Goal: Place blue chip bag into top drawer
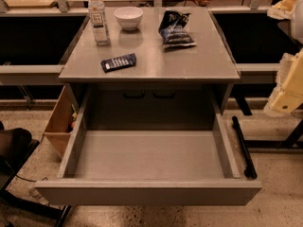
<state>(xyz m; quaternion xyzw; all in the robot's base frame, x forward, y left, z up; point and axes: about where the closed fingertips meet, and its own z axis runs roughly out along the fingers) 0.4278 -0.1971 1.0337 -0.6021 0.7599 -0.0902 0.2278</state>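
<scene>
The blue chip bag (pixel 174 28) is a crinkled dark-blue foil bag lying on the grey cabinet top (pixel 189 60), at the back right. The top drawer (pixel 147 193) below is pulled fully out toward me, and its grey floor is bare. My gripper (pixel 285 92) shows as cream-coloured arm parts at the right edge of the view. It is beside the cabinet, well above countertop height, well to the right of the bag and touching nothing.
A flat dark-blue bar packet (pixel 118 62) lies front left on the top. A water bottle (pixel 98 20) and a white bowl (pixel 129 17) stand at the back left. A wooden box (pixel 60 122) sits left of the drawer and a black bar (pixel 244 148) right of it.
</scene>
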